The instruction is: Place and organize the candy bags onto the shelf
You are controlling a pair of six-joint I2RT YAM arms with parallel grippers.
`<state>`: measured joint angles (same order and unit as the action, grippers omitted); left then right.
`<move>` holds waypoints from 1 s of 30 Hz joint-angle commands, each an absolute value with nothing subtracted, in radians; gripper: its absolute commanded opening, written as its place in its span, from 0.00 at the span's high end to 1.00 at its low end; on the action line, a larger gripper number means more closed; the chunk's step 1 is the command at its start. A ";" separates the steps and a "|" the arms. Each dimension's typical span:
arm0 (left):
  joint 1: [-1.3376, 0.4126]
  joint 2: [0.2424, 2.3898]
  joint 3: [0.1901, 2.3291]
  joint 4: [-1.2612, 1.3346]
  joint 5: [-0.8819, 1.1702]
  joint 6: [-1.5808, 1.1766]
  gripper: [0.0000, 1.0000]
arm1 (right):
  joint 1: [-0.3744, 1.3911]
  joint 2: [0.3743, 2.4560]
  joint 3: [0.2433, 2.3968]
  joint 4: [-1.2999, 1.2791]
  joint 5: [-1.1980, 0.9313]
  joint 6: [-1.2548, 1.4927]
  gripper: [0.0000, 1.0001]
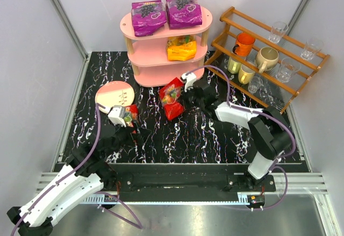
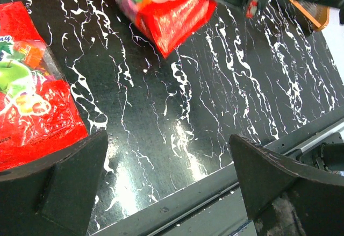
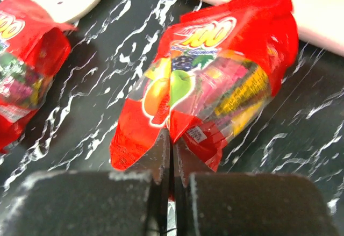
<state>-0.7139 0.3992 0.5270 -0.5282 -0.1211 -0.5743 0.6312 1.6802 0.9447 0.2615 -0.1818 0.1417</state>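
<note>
The pink shelf (image 1: 196,29) stands at the back. Two purple candy bags (image 1: 148,16) (image 1: 183,10) lie on its top tier and an orange one (image 1: 181,49) on the middle tier. My right gripper (image 1: 181,92) is shut on the edge of a red candy bag (image 1: 171,100) in front of the shelf. In the right wrist view the gripper (image 3: 172,139) pinches this bag (image 3: 215,80). The second red bag (image 1: 129,115) lies by my left gripper (image 1: 122,122), which is open and empty. In the left wrist view the left gripper (image 2: 169,177) has that bag (image 2: 32,101) beside its left finger.
A round pink plate (image 1: 114,95) lies at the left of the black marbled table (image 1: 215,139). A brown slatted rack (image 1: 269,53) with cups and glasses stands at the back right. The table's front edge and rail (image 2: 215,193) run below my left gripper.
</note>
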 commanded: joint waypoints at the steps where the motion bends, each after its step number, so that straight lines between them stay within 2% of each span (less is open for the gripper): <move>1: -0.709 0.429 0.529 -0.456 -0.138 -0.548 0.01 | 0.632 1.724 1.129 0.353 -0.098 -0.057 1.00; 14: -0.709 0.442 0.518 -0.429 -0.141 -0.546 0.01 | 0.632 1.842 1.310 0.370 -0.133 -0.236 1.00; 30: -0.709 0.417 0.523 -0.449 -0.152 -0.552 0.01 | 0.630 1.845 1.358 0.571 -0.184 -0.074 1.00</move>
